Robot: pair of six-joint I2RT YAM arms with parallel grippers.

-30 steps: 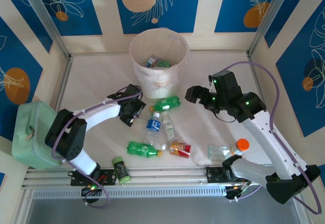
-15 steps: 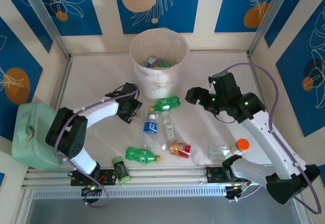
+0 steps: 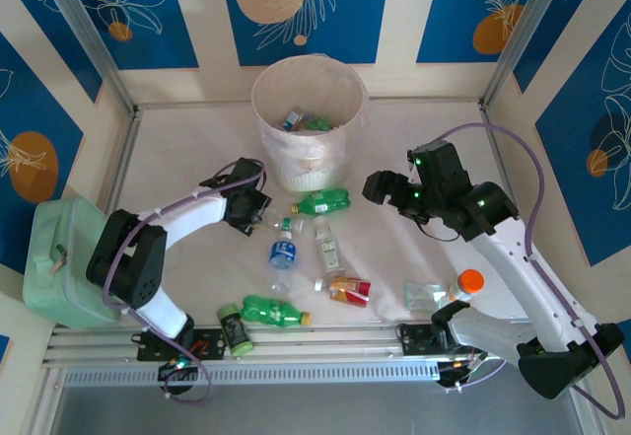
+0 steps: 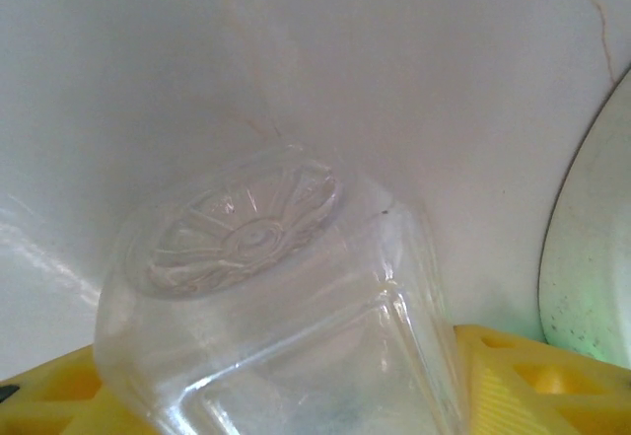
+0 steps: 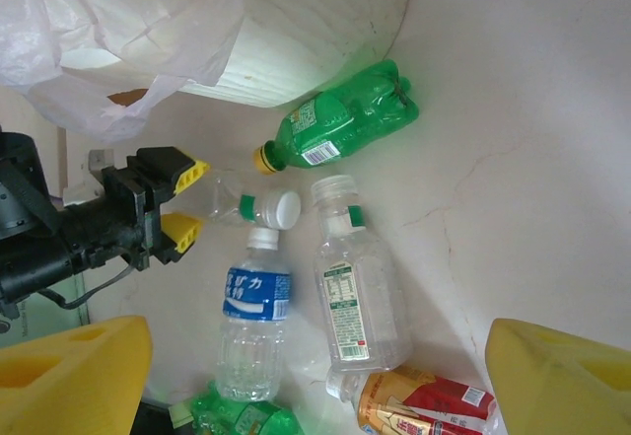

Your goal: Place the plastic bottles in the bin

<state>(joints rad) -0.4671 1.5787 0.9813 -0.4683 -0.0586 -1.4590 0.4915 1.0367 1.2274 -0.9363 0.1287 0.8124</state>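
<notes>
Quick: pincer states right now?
Left pincer: closed on a small clear bottle.
Right pincer: open, holding nothing.

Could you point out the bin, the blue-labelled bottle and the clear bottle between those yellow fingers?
bin (image 3: pixel 296 159), top external view, its outer wall
blue-labelled bottle (image 5: pixel 256 295), right wrist view, its blue label
clear bottle (image 4: pixel 242 233), left wrist view, its ribbed base

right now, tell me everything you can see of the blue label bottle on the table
The blue-label bottle is small, of clear plastic, with a white cap and a blue wrap printed in white. It looks empty and uncrushed. It lies flat on the white table, cap towards the bin, beside a clear bottle with a pale label, a gap between them. Its base nears a green bottle; contact is unclear.
</notes>
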